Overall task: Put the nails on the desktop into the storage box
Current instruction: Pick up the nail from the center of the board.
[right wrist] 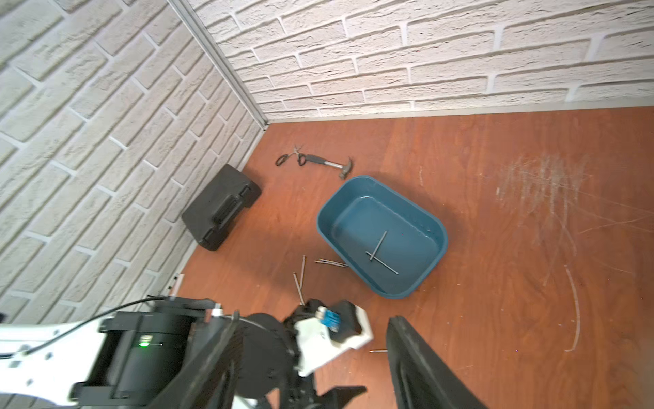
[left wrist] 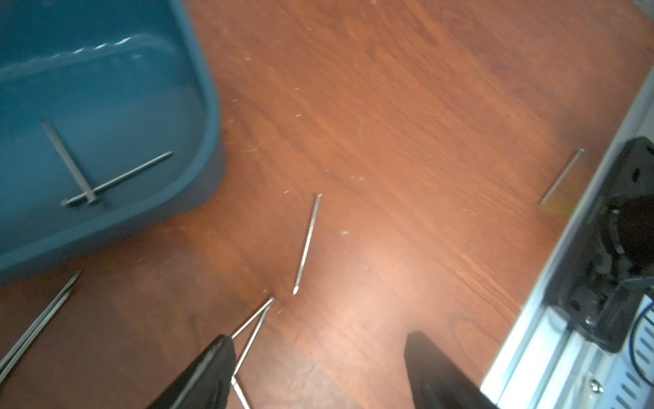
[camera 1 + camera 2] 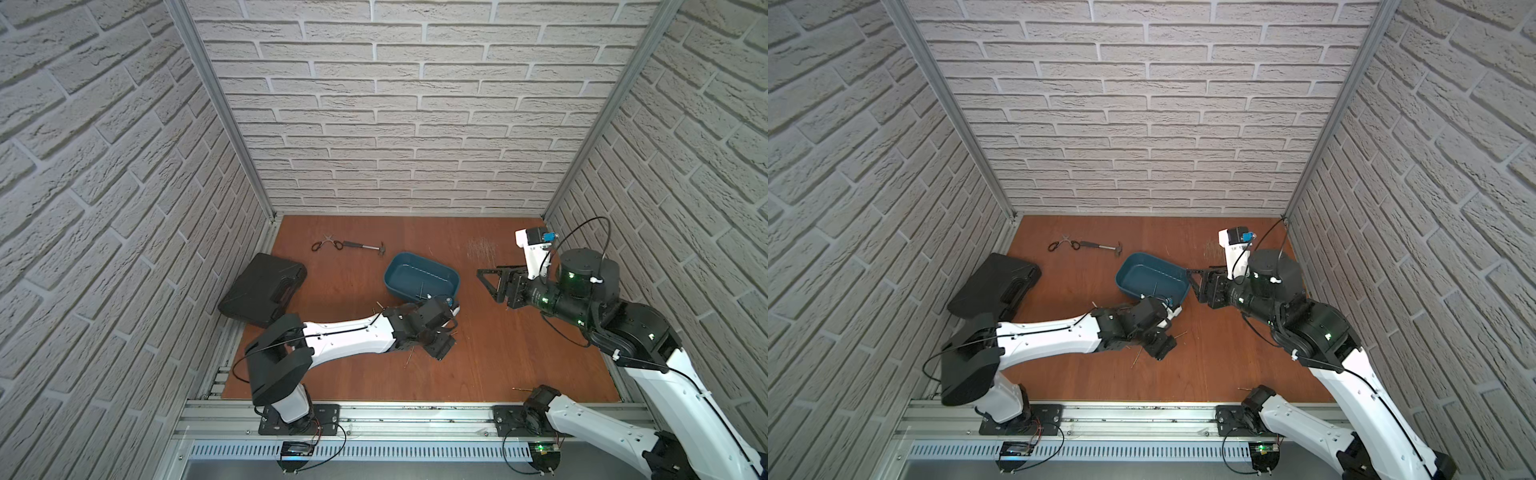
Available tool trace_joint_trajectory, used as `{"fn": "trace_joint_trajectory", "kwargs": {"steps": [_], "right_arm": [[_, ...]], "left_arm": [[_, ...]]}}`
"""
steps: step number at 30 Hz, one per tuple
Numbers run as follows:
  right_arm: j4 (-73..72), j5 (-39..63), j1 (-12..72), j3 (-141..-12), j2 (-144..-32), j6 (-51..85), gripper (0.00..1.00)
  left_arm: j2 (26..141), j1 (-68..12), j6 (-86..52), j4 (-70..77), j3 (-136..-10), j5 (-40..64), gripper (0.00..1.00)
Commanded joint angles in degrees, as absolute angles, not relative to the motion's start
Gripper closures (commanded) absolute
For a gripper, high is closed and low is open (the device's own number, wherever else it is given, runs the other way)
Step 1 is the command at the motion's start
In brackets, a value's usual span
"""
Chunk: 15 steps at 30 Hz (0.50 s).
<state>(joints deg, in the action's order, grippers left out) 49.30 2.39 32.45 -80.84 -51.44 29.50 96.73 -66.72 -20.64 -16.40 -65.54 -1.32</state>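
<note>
Left wrist view gives the closest look at the nails point(image 2: 308, 244): thin, straight, silver-grey pins with small heads and sharp tips, scattered on the reddish-brown table point(image 2: 407, 141). Two lie crossed inside the teal storage box point(image 2: 209, 106) at upper left. One lies loose at centre, and a pair at lower left lies just below the box. Three more lie by one finger of the left gripper point(image 2: 316, 340), whose jaws stand spread with nothing between them. A lone nail lies at right beside the metal rail point(image 2: 523, 357). Right wrist view takes in what that one misses: the hammer point(image 1: 329, 164), scissors point(image 1: 291, 158), black case point(image 1: 221, 209) and pale scratches point(image 1: 545, 191), with the right gripper point(image 1: 315, 329) spread wide and empty. In both top views the box sits mid-table and the nails are mere slivers.
</note>
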Motion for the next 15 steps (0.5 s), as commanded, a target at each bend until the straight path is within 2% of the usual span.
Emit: {"fn": "trace_joint_trajectory", "kwargs": {"steps": [1, 6, 15], "right_arm": [[46.7, 7.9, 32.3, -83.3, -50.6, 33.3, 0.31], [47.0, 10.3, 32.3, -87.3, -50.7, 35.1, 0.3], [47.1, 12.0, 32.3, -91.3, -53.1, 36.5, 0.3]], "left_arm": [[101.8, -68.3, -14.0, -16.7, -71.5, 2.4, 0.25], [112.0, -71.5, -10.4, -21.2, -82.9, 3.0, 0.33], [125.0, -75.8, -9.3, -24.7, -98.4, 4.2, 0.33]]}}
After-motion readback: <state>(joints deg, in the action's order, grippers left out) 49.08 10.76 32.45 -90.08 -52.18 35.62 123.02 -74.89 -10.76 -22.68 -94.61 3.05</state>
